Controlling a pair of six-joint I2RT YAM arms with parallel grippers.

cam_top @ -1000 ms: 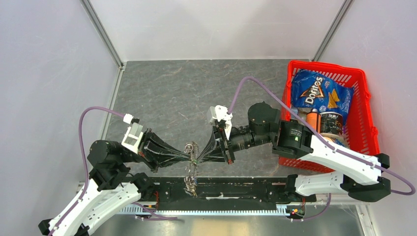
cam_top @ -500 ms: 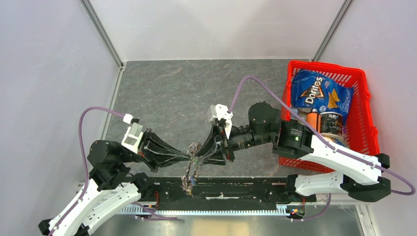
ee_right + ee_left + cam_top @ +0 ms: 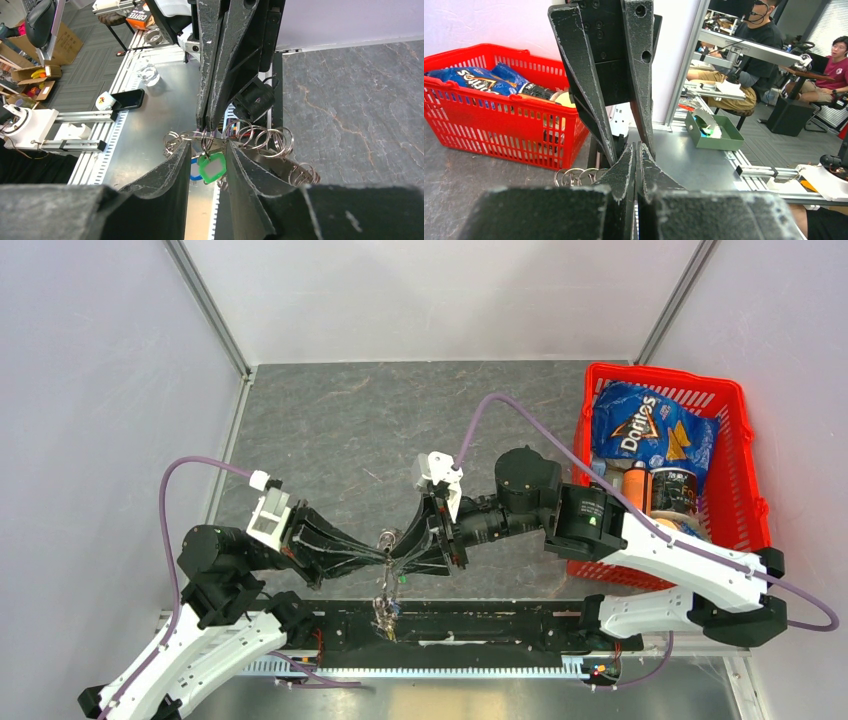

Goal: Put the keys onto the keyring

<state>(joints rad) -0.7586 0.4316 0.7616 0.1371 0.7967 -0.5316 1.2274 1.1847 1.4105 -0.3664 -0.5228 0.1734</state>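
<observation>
- Here the two arms meet tip to tip along a left-right line, just above the near edge of the table (image 3: pixel 330 430). The left gripper (image 3: pixel 205 126) reaches in from the left and the right gripper (image 3: pixel 207 146) from the right.
- The left gripper's fingers are pressed together on a loop of the keyring (image 3: pixel 252 136). The keyring is a bunch of linked wire rings that trails toward the near side and hangs over the rail (image 3: pixel 480 625).
- The green key (image 3: pixel 212 168) dangles just below that pinched spot, with its long axis pointing down. It sits in the gap between the right gripper's fingers, which stand apart on either side of it; no firm pinch shows.
- So the right gripper is the nearer hand to the key, which lies between its jaws. The left gripper only steadies the ring.
- As I judge it, the coming move turns on this: the right fingers must close across the key's flat head without dragging it off the ring's line.
</observation>
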